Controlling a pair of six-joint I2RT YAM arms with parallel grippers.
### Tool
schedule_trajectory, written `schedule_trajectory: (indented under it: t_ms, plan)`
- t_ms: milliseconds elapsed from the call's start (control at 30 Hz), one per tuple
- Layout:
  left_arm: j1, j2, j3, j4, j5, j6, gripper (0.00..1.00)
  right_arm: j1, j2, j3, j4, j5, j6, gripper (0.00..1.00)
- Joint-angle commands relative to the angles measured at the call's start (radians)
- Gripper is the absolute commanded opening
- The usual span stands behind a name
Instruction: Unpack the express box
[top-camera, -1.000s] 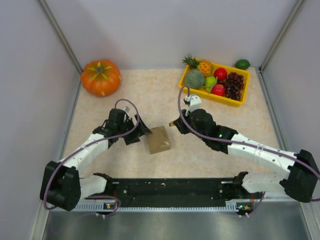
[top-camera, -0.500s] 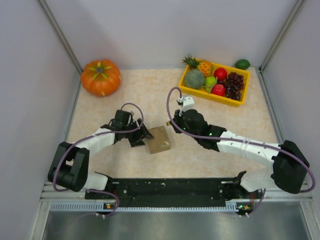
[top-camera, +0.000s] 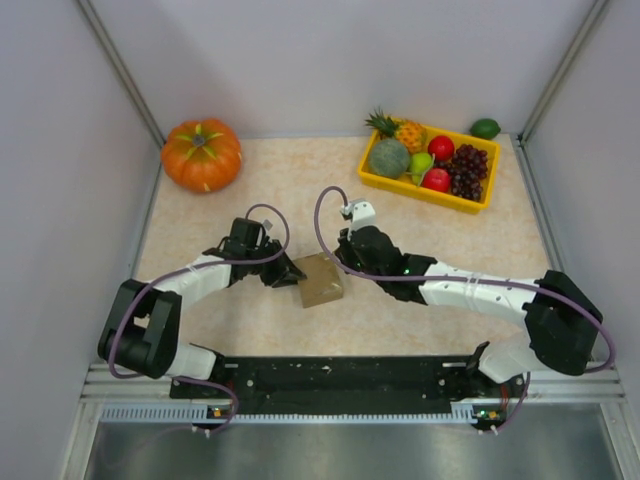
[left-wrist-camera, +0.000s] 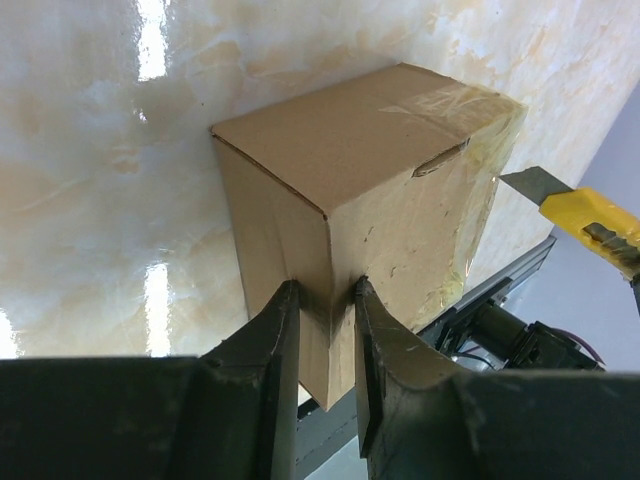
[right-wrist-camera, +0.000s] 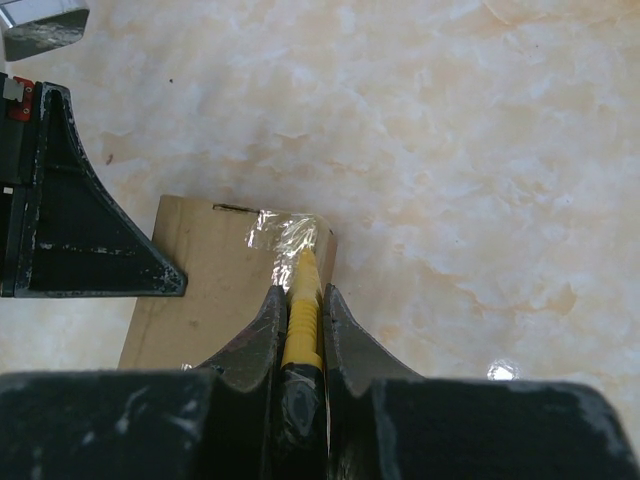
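Two arms: both work at the express box (top-camera: 321, 280), one on each side of it.
Box position: it sits flat on the table (top-camera: 300, 190) near the middle, well apart from the pumpkin (top-camera: 201, 154) and the yellow fruit tray (top-camera: 420, 192). Its flaps are closed and sealed with clear tape (right-wrist-camera: 285, 235).
Left gripper (left-wrist-camera: 325, 295): the jaws are narrow and pinch the top left edge of the carton, one finger on the top and one on the left side wall.
Right gripper (right-wrist-camera: 301, 292): the jaws are clamped on a yellow utility knife (right-wrist-camera: 302, 330). Its blade is out and the tip is at the taped edge of the box top; whether it touches cannot be told.
Step in hand: this looks like bracing the box and setting the blade to the tape. No cut through the seal is visible.
Next move: probably a shallow draw of the blade along the taped seam. The left grip would need to hold the carton firm so that it neither slides nor turns.
Risk: too deep a blade could reach whatever is inside, and the contents are hidden.
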Motion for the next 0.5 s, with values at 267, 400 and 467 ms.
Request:
schedule_trajectory:
  t_ms: [267,400,467]
  plan:
    - [-0.004,0.054,-0.006,-0.047,-0.063,0.038,0.13,0.02,0.04,0.07,0.04,0.079,-0.033,0.0]
    - [-0.004,0.058,-0.001,-0.048,-0.063,0.036,0.13,0.023,0.048,0.075,0.037,0.076,-0.041,0.0]
    - [-0.004,0.061,0.003,-0.047,-0.06,0.035,0.14,0.023,0.06,0.076,0.031,0.076,-0.04,0.0]
